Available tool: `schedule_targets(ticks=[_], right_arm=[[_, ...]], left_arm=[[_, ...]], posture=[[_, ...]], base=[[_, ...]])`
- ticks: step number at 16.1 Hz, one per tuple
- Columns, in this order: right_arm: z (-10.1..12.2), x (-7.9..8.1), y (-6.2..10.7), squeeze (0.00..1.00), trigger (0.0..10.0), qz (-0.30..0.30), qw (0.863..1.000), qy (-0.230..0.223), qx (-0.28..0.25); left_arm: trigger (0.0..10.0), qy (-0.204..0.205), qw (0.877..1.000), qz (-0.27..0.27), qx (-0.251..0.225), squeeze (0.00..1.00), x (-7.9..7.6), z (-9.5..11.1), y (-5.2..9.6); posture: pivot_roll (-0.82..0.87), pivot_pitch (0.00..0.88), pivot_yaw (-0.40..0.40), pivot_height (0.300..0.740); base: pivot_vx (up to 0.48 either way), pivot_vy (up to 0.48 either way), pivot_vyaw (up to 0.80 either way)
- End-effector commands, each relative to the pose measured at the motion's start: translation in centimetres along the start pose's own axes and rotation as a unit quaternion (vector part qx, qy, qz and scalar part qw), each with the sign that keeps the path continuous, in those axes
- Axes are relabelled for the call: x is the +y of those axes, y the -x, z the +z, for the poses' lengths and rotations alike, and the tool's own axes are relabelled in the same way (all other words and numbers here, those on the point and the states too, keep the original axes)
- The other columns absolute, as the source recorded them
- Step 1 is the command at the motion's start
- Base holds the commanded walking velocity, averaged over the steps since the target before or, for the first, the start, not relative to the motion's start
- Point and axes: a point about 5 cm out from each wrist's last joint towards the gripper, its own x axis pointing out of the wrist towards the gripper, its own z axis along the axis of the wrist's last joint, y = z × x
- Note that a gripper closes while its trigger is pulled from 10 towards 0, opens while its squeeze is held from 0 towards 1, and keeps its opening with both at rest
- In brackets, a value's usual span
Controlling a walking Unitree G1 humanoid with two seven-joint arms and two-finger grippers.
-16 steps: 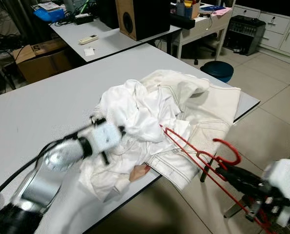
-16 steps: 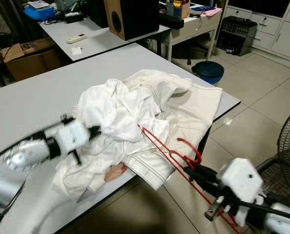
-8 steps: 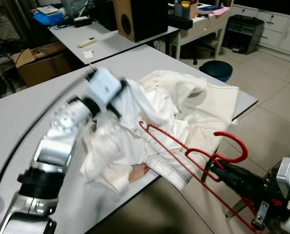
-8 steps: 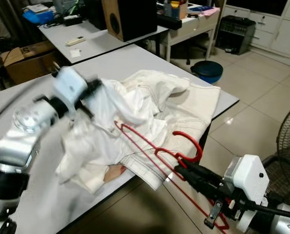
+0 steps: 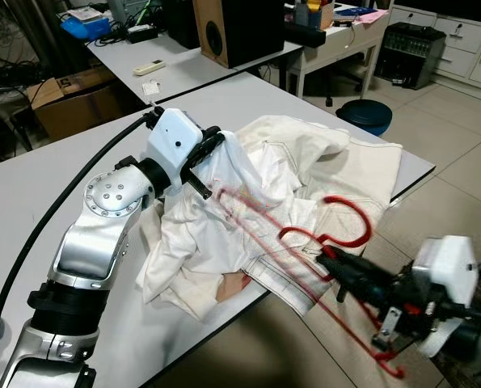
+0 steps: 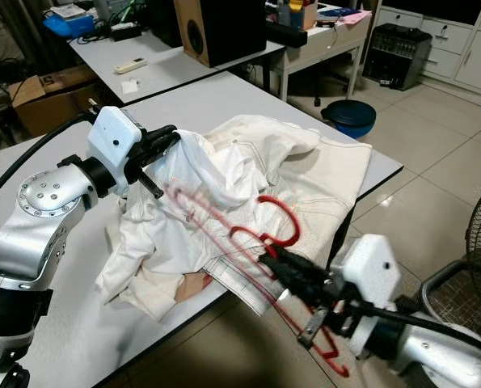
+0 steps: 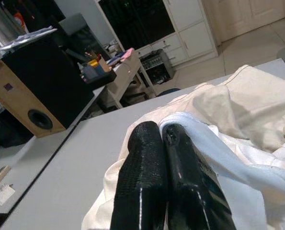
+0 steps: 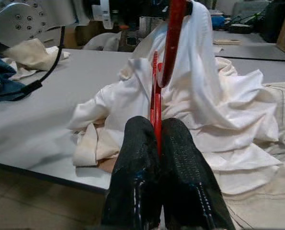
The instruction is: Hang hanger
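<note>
Workshop, grey table (image 5: 54, 186) piled with white garments. The left gripper (image 5: 210, 144), clenched on the white shirt (image 5: 224, 202), has lifted its collar at 11 o'clock. The right gripper (image 5: 337, 263), clamping the red hanger (image 5: 305, 234), has advanced it toward that opening; insertion appears imminent.

Left arm raised and bent at the elbow, silver forearm reaching forward over the surface; left claw (image 5: 210, 144) pinched closed on a fold of white shirt (image 5: 240, 174), lifting it. Right arm low, off the surface edge, forearm pointing inward; right claw (image 6: 282, 267) clamped on the red hanger (image 6: 260, 226), fingers (image 8: 183, 158) pressed together around its wire.
</note>
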Motion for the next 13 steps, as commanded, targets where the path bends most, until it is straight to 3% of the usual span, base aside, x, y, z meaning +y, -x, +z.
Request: schedule_targets(ticks=[1, 4, 5, 9, 13], right_arm=[[-0.2, -0.3, -0.5, 0.00, 10.0, -0.015, 1.000, -0.003, 0.003], [-0.7, -1.4, -1.3, 0.00, 10.0, -0.084, 0.996, 0.006, 0.017], [-0.7, -1.4, -1.7, 0.00, 10.0, -0.113, 0.994, -0.007, 0.014], [-0.1, -0.1, -1.8, 0.00, 10.0, -0.118, 0.992, -0.030, -0.004], [1.2, -1.3, -1.6, 0.00, 10.0, -0.168, 0.985, -0.032, -0.036]], left_arm=[[0.0, -0.002, 1.000, 0.000, -0.014, 0.00, 0.4, 0.9, 0.3], [0.0, -0.007, 1.000, -0.007, -0.017, 0.00, 0.6, 1.3, 0.5], [0.0, -0.018, 1.000, 0.001, -0.013, 0.00, 1.3, 1.5, 0.8], [0.0, -0.059, 0.998, 0.028, 0.009, 0.00, 3.5, 1.7, 1.7], [0.0, -0.065, 0.997, 0.035, -0.007, 0.00, 4.0, 2.8, 1.7]], posture=[[-0.17, 0.000, 0.124, 0.740], [-0.17, 0.000, 0.122, 0.740], [-0.17, 0.000, 0.122, 0.740], [-0.17, 0.000, 0.124, 0.740], [-0.18, 0.000, 0.125, 0.740]], base=[[0.000, 0.000, 0.00], [0.000, 0.000, 0.00], [0.000, 0.000, 0.00], [0.000, 0.000, 0.00], [0.000, 0.000, 0.00]])
